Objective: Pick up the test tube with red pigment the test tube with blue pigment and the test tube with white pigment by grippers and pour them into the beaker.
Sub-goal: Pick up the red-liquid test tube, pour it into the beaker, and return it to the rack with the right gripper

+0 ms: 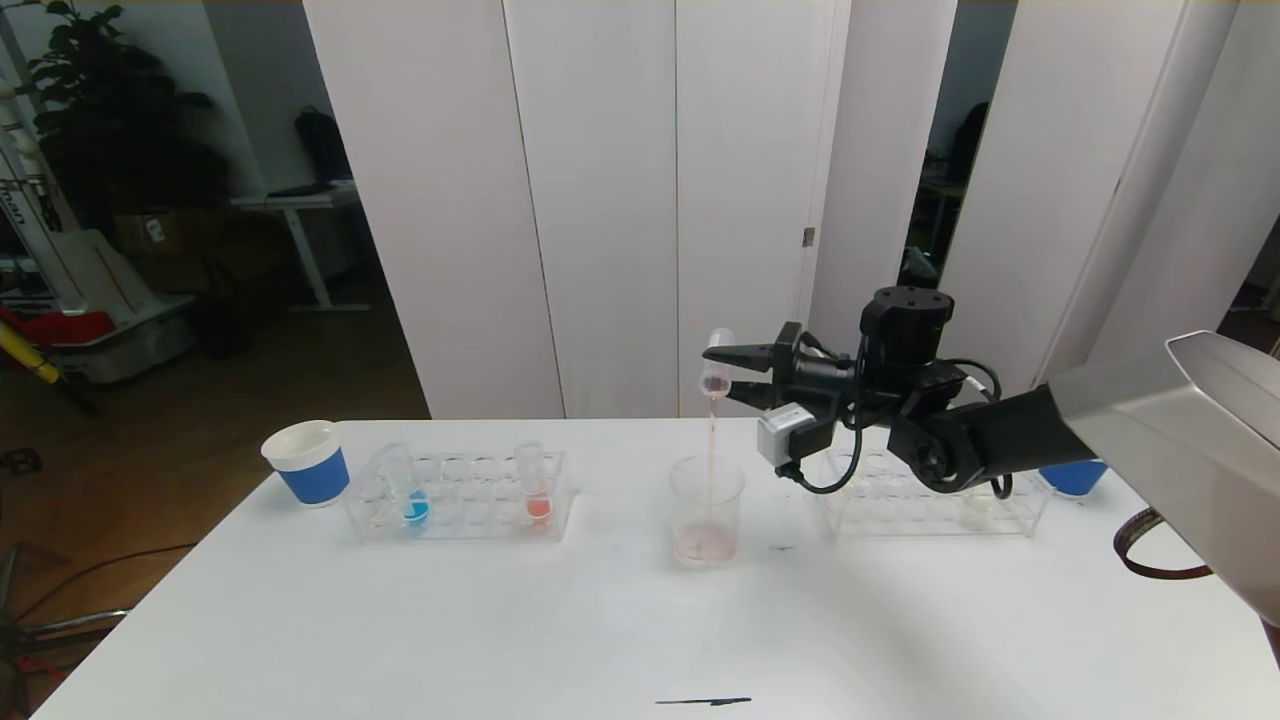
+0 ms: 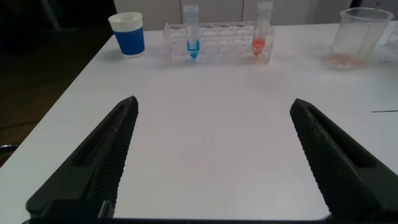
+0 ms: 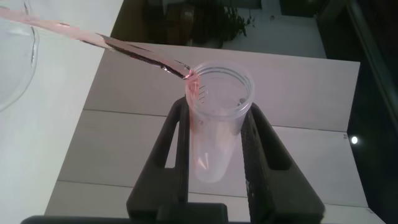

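The right gripper (image 1: 722, 372) pinches a tilted test tube (image 1: 716, 366) above the beaker (image 1: 707, 510); a thin pink stream (image 1: 713, 450) falls into it. The beaker stands mid-table between two racks. The test tube with blue pigment (image 1: 411, 490) stands in the left rack (image 1: 460, 497). The left gripper (image 2: 214, 165) hangs spread over bare table.

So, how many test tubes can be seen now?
3. The test tube with blue pigment and one red-orange tube stand in the left rack; the right claw tips a third. More may hide behind that arm.
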